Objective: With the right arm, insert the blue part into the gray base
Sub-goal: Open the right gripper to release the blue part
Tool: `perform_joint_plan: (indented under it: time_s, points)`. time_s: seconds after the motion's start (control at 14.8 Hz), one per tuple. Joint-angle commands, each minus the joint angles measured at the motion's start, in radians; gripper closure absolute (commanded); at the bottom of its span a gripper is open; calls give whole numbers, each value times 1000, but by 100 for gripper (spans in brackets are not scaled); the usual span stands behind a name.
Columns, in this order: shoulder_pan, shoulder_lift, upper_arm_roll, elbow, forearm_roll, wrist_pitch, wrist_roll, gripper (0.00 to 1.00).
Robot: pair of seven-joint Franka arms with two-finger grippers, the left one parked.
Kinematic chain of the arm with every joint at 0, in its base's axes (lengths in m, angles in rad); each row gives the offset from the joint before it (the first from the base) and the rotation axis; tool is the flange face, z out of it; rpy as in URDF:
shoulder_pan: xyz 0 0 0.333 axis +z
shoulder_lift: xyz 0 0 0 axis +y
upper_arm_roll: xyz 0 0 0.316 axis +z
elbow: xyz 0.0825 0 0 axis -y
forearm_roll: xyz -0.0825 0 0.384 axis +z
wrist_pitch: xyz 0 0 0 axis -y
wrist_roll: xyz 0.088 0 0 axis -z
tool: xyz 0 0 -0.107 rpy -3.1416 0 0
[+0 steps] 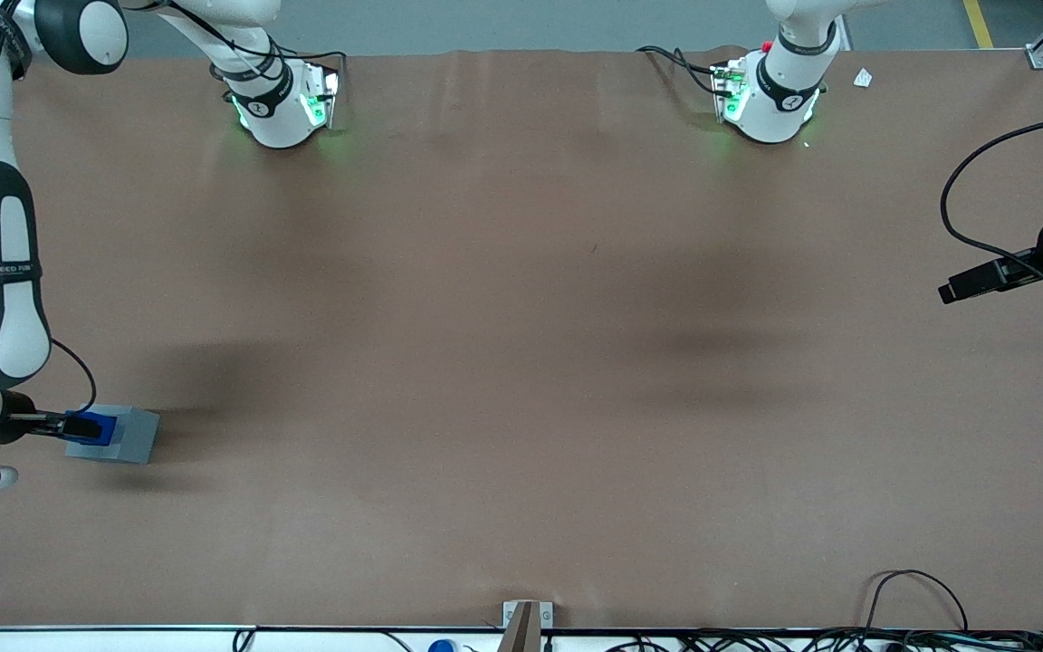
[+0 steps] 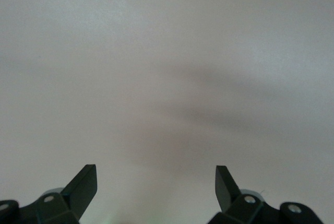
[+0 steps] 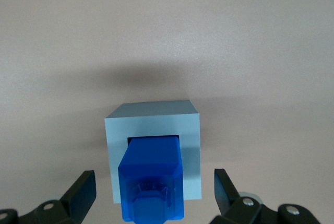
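Note:
The gray base (image 1: 134,435) sits on the brown table (image 1: 521,362) near the working arm's end. The blue part (image 1: 101,427) stands in the socket in the base's top face and sticks up out of it. In the right wrist view the blue part (image 3: 151,179) fills the square socket of the gray base (image 3: 190,130). My right arm's gripper (image 1: 78,425) hangs just above the two blocks. It is open (image 3: 153,176), with one finger on each side of the blue part and a clear gap to it on both sides.
The two arm bases (image 1: 282,100) (image 1: 770,95) stand at the table edge farthest from the front camera. The parked arm's gripper (image 1: 997,276) hangs over its end of the table. Cables (image 1: 915,598) lie along the edge nearest the camera.

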Motion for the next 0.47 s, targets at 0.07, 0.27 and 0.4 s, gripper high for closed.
perform_joint_plan:
  time_s: [0.07,0.27,0.4]
  points:
    - [-7,-33,13,6,8,-7,-15,0]
    - [-10,-76,16,1,11,-82,-17,0]
    - [-8,-123,16,-19,28,-111,-20,0]
